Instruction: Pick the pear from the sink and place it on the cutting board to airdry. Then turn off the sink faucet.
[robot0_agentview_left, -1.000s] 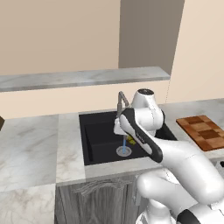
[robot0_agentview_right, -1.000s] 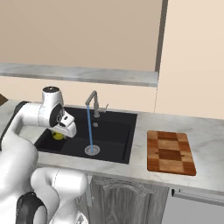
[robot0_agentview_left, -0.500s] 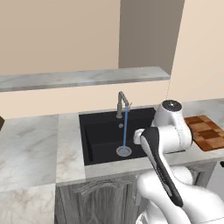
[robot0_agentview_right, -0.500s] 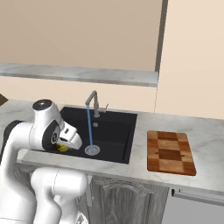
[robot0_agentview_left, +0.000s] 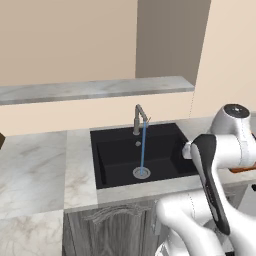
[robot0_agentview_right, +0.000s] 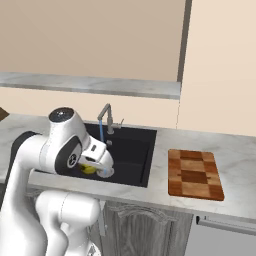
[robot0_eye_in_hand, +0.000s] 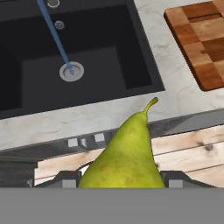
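Yellow-green pear (robot0_eye_in_hand: 124, 153), faintly speckled. The sink (robot0_eye_in_hand: 87, 65) is black with a silver drain ring (robot0_eye_in_hand: 71, 71); right of it lies a brown-and-reddish checkered cutting board (robot0_eye_in_hand: 203, 39). Grey-white veined marble table (robot0_eye_in_hand: 166, 61); blue water stream (robot0_eye_in_hand: 54, 30).

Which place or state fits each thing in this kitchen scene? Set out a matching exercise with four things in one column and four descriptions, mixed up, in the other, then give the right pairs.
Things:
1. pear
2. sink faucet
3. cutting board
4. sink

Descriptions:
A. bare, on the marble counter to the right of the basin
B. running a thin blue stream of water
C. held in the gripper, lifted out of the basin
D. black, with a silver drain ring at the bottom

Pairs: 1-C, 2-B, 3-A, 4-D
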